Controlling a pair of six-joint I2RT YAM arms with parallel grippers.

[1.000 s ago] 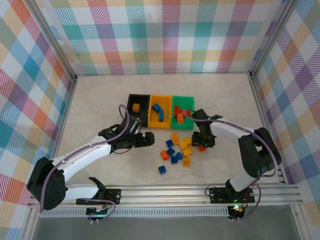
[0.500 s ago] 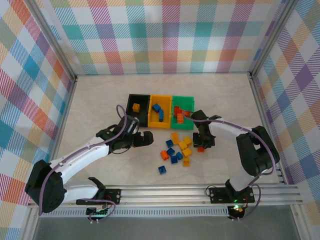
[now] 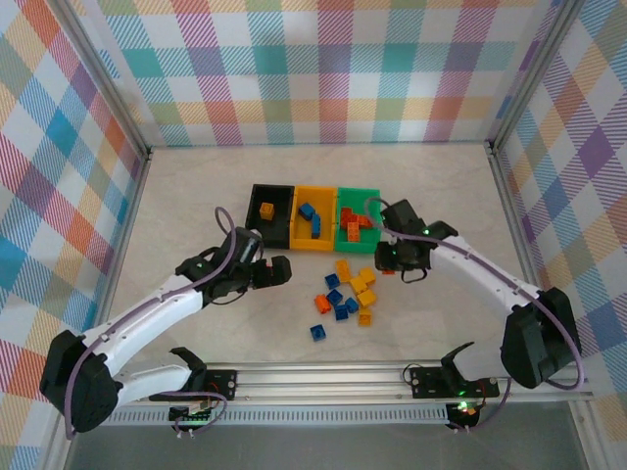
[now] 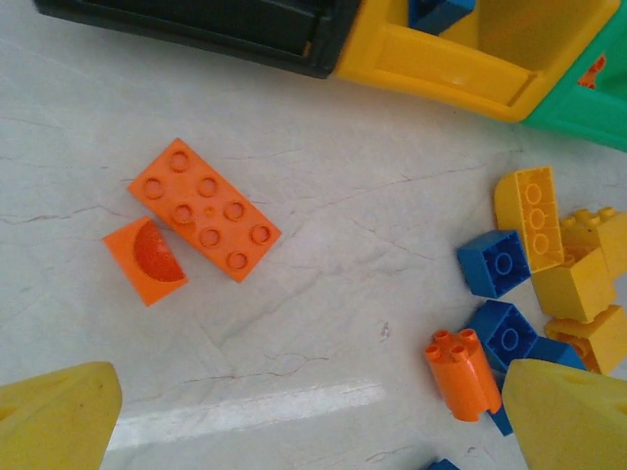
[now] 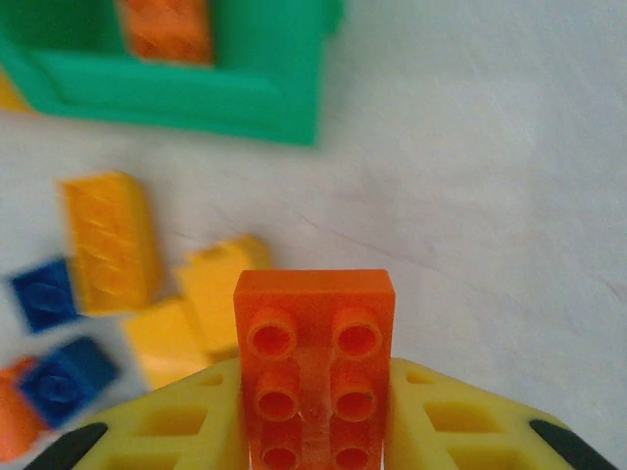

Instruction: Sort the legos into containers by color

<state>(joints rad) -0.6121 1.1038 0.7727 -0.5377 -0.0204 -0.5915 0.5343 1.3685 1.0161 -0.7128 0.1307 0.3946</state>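
Black bin [image 3: 274, 231], yellow-orange bin [image 3: 313, 245], green bin [image 3: 359, 192]; orange, yellow, blue legos [image 3: 359, 284]; pastel plaid walls [image 3: 323, 69].

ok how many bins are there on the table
3, side by side in a row: the black bin on the left, the yellow bin in the middle, the green bin on the right.

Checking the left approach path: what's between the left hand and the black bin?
In the left wrist view, an oblong orange brick and a small orange brick lie side by side between the left hand and the black bin.
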